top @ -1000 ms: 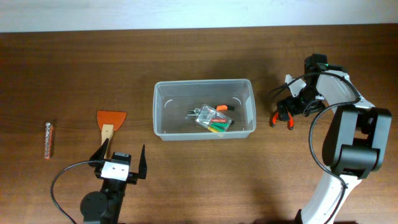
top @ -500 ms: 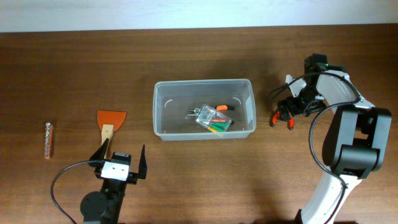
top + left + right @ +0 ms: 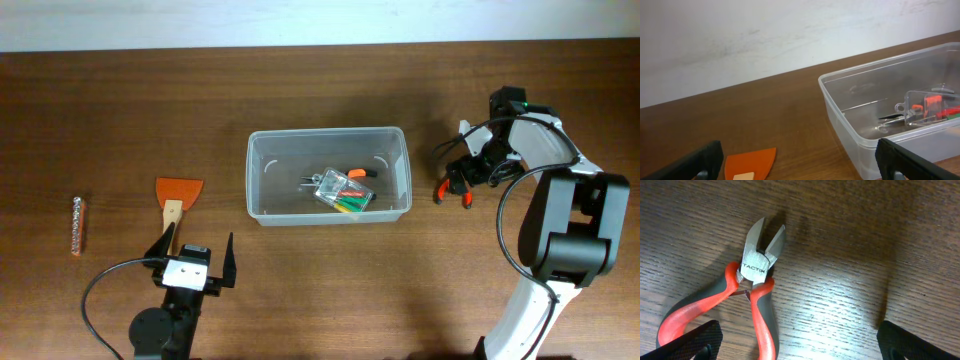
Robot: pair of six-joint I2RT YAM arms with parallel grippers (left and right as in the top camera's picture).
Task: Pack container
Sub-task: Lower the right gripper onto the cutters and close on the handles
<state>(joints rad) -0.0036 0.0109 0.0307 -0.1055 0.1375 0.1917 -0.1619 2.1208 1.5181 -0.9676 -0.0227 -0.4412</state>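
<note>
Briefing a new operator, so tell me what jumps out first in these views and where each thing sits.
The clear container in the middle of the table draws the eye, with a small case of coloured bits inside it. To its right, red-handled cutters lie on the table under the open right gripper. Left of the container lies an orange scraper.

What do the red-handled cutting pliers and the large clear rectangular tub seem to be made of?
Red-and-grey-handled cutting pliers: head looks like bare grey steel, dull sheen, stamped TACTIX; handles seem matte rubber or plastic sleeves. Large clear rectangular tub: probably translucent, slightly glossy plastic, as one sees through its walls.
</note>
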